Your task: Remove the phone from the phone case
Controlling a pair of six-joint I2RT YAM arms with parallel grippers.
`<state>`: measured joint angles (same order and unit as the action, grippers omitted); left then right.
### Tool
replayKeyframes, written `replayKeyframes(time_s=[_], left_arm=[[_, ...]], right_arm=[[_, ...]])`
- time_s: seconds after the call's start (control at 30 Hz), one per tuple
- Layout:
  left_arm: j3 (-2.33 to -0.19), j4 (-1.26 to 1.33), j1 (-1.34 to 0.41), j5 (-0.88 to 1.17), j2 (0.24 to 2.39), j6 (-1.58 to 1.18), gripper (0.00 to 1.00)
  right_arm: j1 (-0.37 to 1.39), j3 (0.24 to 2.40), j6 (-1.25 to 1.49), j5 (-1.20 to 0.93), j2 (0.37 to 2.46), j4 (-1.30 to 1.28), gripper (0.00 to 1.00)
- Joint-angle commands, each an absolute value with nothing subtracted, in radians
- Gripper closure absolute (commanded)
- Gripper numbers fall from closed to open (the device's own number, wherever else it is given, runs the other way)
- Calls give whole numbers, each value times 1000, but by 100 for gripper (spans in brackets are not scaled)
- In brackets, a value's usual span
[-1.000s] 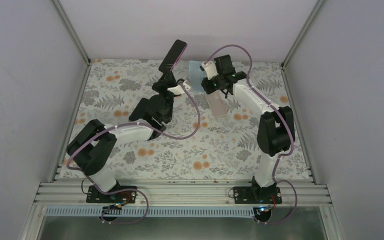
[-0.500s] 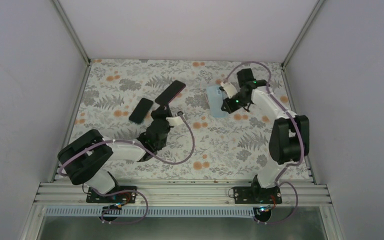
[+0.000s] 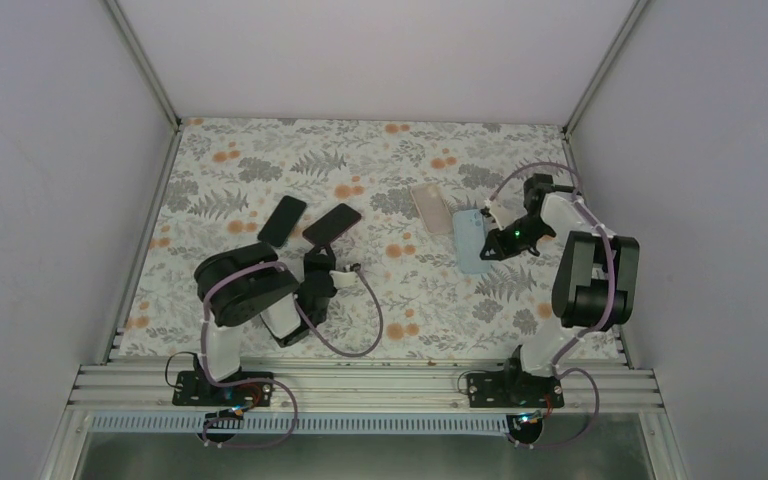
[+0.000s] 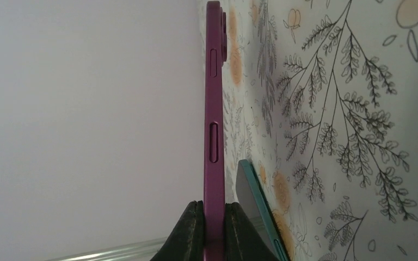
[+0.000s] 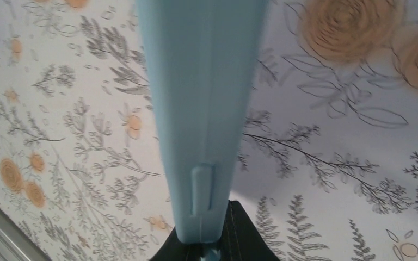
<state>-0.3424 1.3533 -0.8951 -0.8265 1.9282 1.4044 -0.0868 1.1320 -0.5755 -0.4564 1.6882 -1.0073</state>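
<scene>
My left gripper [image 3: 320, 248] is shut on the near end of a maroon phone [image 3: 332, 223] and holds it low over the floral table. In the left wrist view the phone [image 4: 214, 109] stands edge-on between my fingers, with the gripper [image 4: 214, 231] pinching its end. My right gripper [image 3: 497, 242] is shut on a light blue phone case [image 3: 471, 240], which hangs just above the table at the right. In the right wrist view the case [image 5: 201, 98] is edge-on and the gripper [image 5: 213, 246] clamps its end. Phone and case are far apart.
A dark teal-edged phone [image 3: 281, 220] lies flat just left of the maroon phone and also shows in the left wrist view [image 4: 257, 209]. A pale pink case [image 3: 430, 207] lies flat beside the blue case. Enclosure walls and posts stand on three sides.
Both arms have pulled back toward me and lowered. The left brought the maroon phone down from high up to near the table. The right carried the blue case to the right and nearer.
</scene>
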Motion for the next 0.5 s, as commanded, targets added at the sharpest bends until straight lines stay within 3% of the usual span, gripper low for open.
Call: replayKeyframes(time_s=[0.0,0.07,0.13,0.27,0.47], left_arm=[[-333,1621,-902,-831,1959,1458,91],[-330,1593,-904,-829,1949,1428,83],[-330,1525,-904,-823,1925,1392,67],[-331,1415,-906,-808,1869,1340,51],[-335,1278,-909,-772,1808,1293,41]], right_arm=[[-137,1130,-628,-491,1745,-1015,96],[-152,1135,-616,-480,1762,-1000,92],[-163,1147,-609,-476,1782,-993,85],[-177,1159,-579,-458,1796,-960,71],[-182,1153,-564,-436,1801,-933,58]])
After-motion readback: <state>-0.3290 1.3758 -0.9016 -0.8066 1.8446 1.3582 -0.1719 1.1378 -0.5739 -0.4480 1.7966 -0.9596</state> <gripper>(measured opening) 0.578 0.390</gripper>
